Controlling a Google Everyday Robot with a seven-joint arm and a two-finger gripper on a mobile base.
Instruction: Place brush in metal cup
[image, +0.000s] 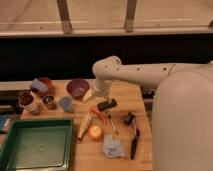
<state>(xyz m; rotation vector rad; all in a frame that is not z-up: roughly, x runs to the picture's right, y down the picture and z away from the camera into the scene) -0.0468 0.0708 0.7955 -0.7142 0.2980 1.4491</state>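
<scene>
The brush (134, 142) is a long, slender black stick lying on the wooden table (125, 97) near the front right. The metal cup (48, 102) is small, dark and shiny; it stands upright at the left of the table, between a white cup with dark red contents (27, 101) and a grey-blue plastic cup (65, 103). My white arm reaches in from the right, and the gripper (100, 93) hangs over the table's back middle, just right of the purple bowl (77, 88). It is far from both the brush and the metal cup.
A green tray (35, 146) fills the front left. A flat black block (106, 105), a corn cob (84, 125), an orange-red stick (100, 115), a yellow round item (95, 132), a stubby black object (129, 119) and a blue cloth (113, 147) lie mid-table. An orange bowl holding a blue cup (40, 85) stands at the back left.
</scene>
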